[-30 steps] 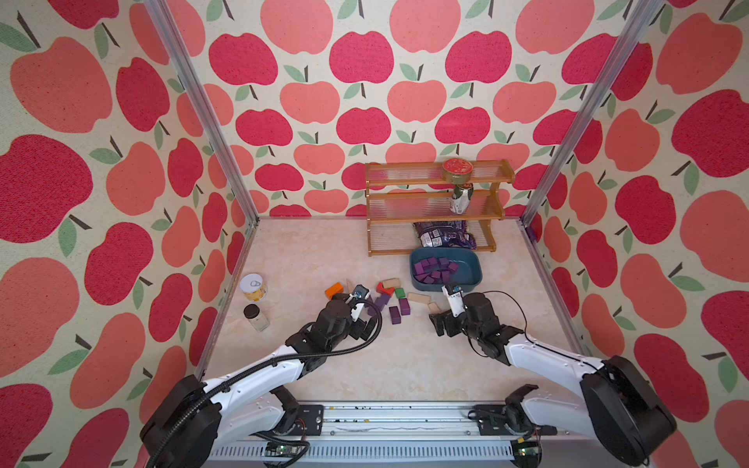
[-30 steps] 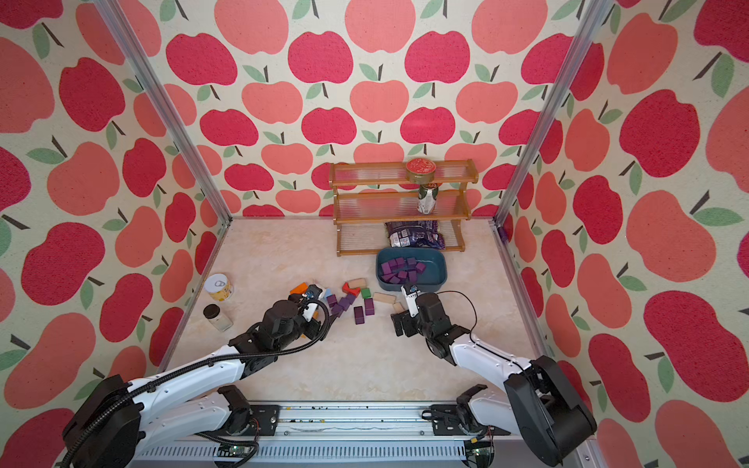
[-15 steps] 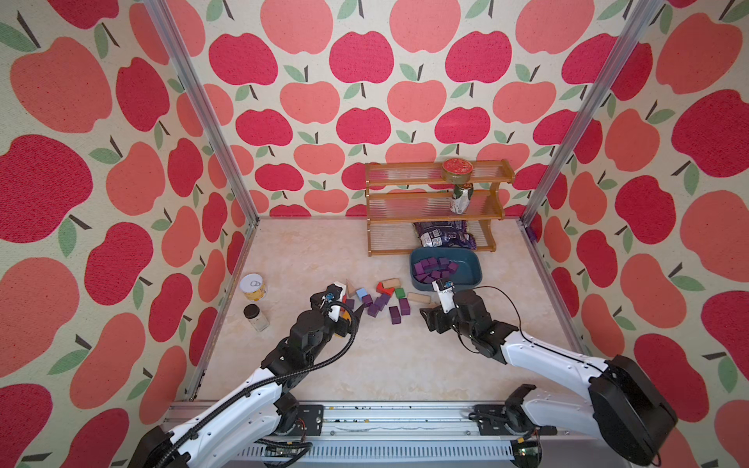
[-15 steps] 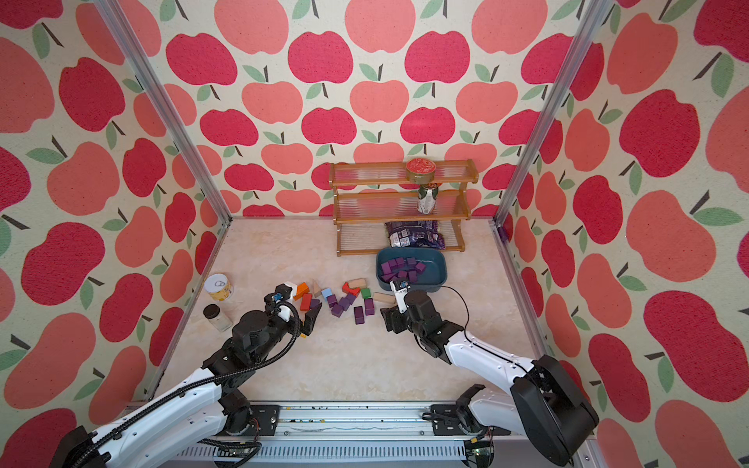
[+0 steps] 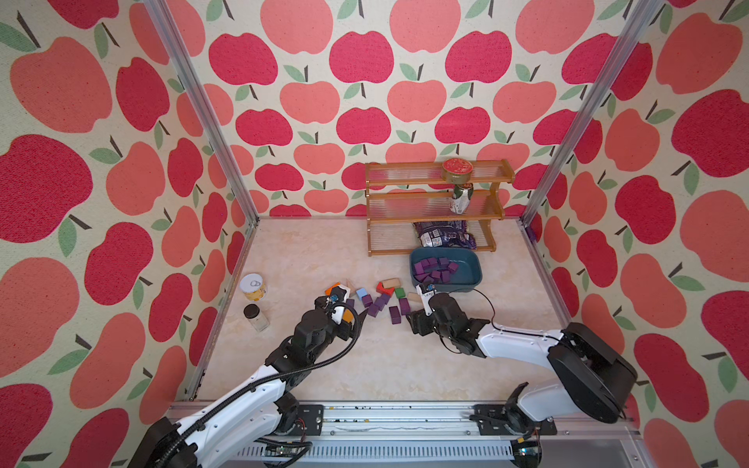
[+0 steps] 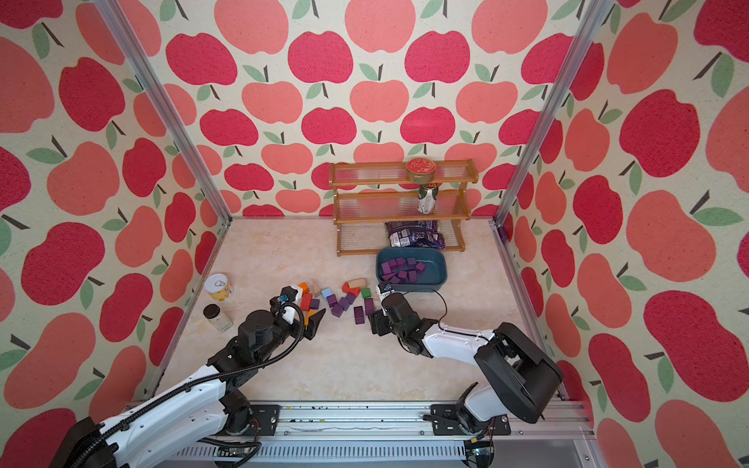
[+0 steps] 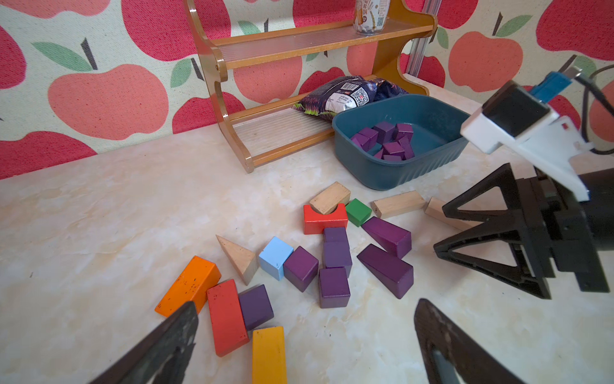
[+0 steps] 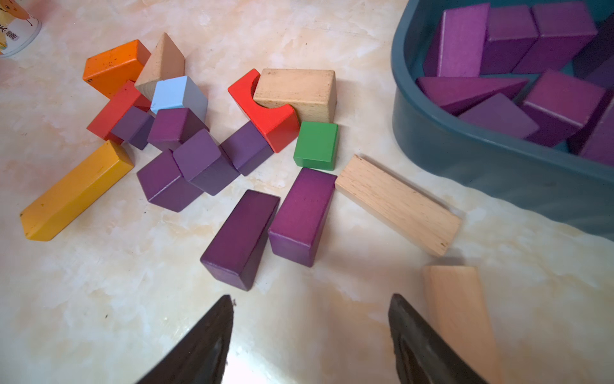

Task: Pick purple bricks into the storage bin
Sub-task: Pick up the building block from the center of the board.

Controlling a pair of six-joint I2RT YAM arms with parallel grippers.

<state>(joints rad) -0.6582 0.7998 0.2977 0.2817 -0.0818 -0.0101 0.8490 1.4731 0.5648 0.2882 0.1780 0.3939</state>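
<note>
At the back right of the table, just in front of the wooden shelf (image 5: 435, 202), the blue bin (image 5: 468, 270) holds a heap of purple bricks (image 5: 433, 270), cubes and wedges crowded toward one end. The shelf carries a red-lidded tin (image 5: 457, 170) on top, a can (image 5: 461, 198) on the middle tier and a purple snack bag (image 5: 441, 235) at the bottom. More loose purple bricks (image 5: 379, 304) lie on the table near the bin, mixed with orange, red, yellow, blue, green and plain wooden blocks. Both arms reach forward, low over the table. The left gripper (image 7: 305, 304) hangs at the near left edge of the pile, jaws spread wide and empty. The right gripper (image 8: 311, 296) points at two long purple bricks just ahead of its tips, jaws apart with nothing between them, and a plain wooden block (image 8: 458, 319) lies beside one finger.
</note>
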